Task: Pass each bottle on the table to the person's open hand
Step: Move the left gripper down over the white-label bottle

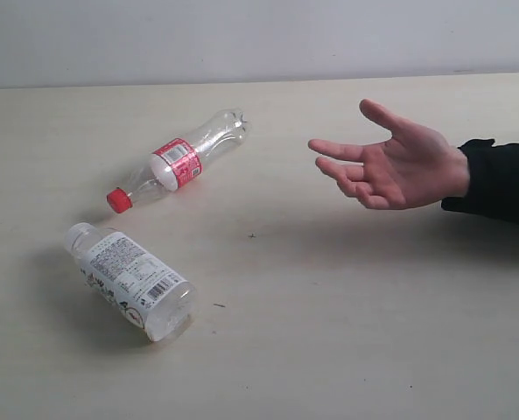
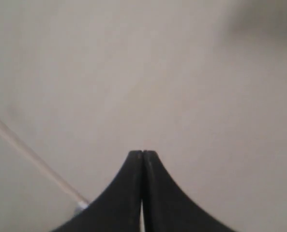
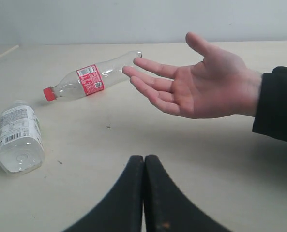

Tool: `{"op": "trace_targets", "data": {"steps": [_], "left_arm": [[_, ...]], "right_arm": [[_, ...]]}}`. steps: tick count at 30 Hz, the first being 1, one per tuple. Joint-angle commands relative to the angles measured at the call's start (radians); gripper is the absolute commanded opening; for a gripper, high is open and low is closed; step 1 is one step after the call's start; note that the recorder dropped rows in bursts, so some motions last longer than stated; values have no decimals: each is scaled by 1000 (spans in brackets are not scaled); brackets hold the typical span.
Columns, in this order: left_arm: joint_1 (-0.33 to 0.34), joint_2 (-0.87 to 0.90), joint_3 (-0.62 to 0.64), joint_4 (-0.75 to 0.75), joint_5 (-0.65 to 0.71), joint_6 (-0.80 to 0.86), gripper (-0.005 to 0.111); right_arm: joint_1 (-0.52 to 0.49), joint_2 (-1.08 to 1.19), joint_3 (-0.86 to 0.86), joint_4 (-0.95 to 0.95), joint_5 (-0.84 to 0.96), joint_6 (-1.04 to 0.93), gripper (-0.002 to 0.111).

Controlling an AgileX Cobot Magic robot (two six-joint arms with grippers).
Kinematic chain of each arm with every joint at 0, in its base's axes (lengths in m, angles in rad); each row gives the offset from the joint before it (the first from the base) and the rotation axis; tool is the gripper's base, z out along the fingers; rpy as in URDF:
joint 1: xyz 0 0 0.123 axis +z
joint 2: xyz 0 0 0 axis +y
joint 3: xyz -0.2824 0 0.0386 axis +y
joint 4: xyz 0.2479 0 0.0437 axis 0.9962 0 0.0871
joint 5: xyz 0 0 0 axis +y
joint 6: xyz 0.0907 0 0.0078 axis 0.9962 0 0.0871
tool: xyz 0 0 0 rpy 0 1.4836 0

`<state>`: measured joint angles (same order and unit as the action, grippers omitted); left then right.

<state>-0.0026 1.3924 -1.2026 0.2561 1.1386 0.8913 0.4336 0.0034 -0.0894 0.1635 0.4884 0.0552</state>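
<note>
Both clear plastic, the slim red-capped bottle (image 1: 185, 160) lies far and the fat white-capped bottle (image 1: 132, 280) near on the smooth worktop (image 1: 329, 341), left of the open hand (image 1: 399, 166). Only wrist views show left tool (image 2: 142, 153), right tool (image 3: 144, 157): clenched, empty.

I get soft, even, fairly bright light over the table (image 1: 347, 350) in the exterior view. The only shadows are a faint, diffuse one just under the hand (image 1: 399, 166) and a similar one beside the white-capped bottle (image 1: 132, 280), well apart from the hand. My right wrist view is crisp on the hand yet soft on the black right gripper (image 3: 143, 157) close to the lens, while my left wrist view is dimmer and blurred throughout, the left gripper (image 2: 142, 152) included.
</note>
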Motion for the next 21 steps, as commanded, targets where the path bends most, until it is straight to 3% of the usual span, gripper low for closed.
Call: {"op": "trace_targets", "data": {"steps": [1,10,12,14,15,17,21], "left_arm": [[-71,77,-7,-201,83,185,0],[-406,149,-7,-461,79,360,0],[-459,172,4,-461,56,365,0],[-535,219,11,-351,44,365,4],[-568,251,12,-238,30,352,10],[-578,293,12,-161,-7,302,24],[-578,362,12,-158,-53,252,57]], "right_arm": [[0,-3,5,3,-13,-1,0],[0,-3,5,3,-13,-1,0],[0,-3,5,3,-13,-1,0],[0,-3,5,3,-13,-1,0],[0,-3,5,3,-13,-1,0],[0,-3,5,3,-13,-1,0],[0,-3,5,3,-13,-1,0]]}}
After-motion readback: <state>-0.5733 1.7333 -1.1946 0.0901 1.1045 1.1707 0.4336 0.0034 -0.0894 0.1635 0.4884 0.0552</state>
